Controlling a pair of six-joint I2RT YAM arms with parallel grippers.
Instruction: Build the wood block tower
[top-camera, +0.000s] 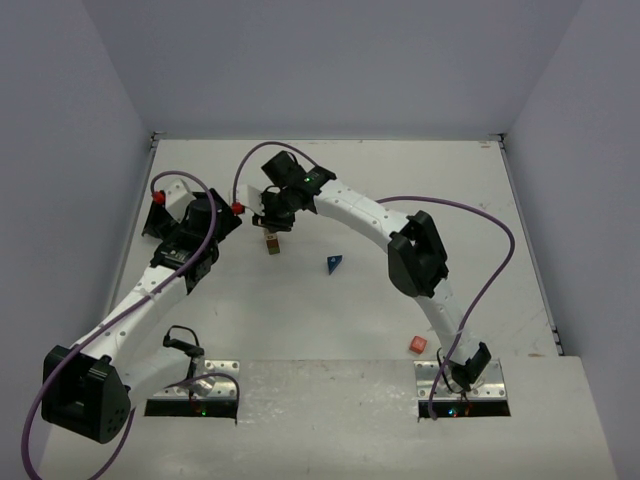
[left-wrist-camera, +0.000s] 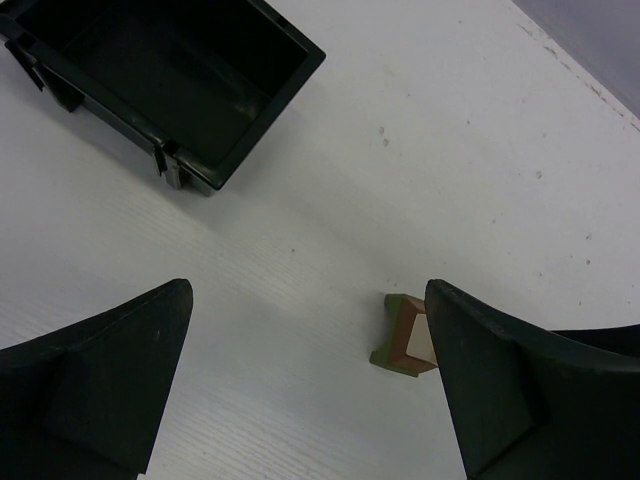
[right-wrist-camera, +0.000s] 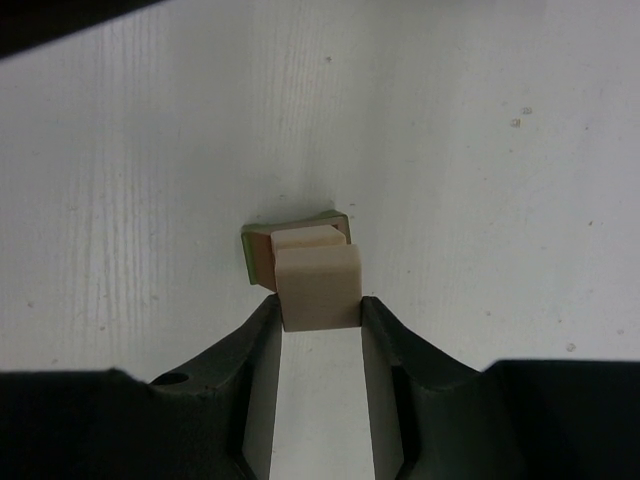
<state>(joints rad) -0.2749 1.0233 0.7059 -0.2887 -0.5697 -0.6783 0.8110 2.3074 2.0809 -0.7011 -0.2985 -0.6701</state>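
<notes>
From above, the right gripper (top-camera: 272, 220) hangs over the table (top-camera: 300, 320) in the upper centre of the frame, directly above a short stack (top-camera: 272, 244). It is too small here to tell what is in the jaws. The blue wedge (top-camera: 333, 263) lies just right of the stack, and the red cube (top-camera: 418, 344) sits well apart at the lower right, near the right arm's base. Both are loose and, I judge, waiting their turn. The left arm is drawn up left of the stack, clear of the work. In the left wrist view the left gripper (left-wrist-camera: 310, 390) is spread wide with nothing between its fingers. The black tray (left-wrist-camera: 265, 122) fills the upper left. At lower centre-right the stack shows as an olive-green oblong (left-wrist-camera: 385, 352) under a stacked tan cube (left-wrist-camera: 405, 335), partly hidden by one finger. In the right wrist view the right gripper is clamped on a held tan cube (right-wrist-camera: 318, 285), pinched by two opposite side faces, which leaves its underside free to land flat. The held tan cube is lined up over the stacked tan cube, slightly towards the bottom of the frame. Whether they touch I cannot tell. Setting down this third block looks like the step in hand.
</notes>
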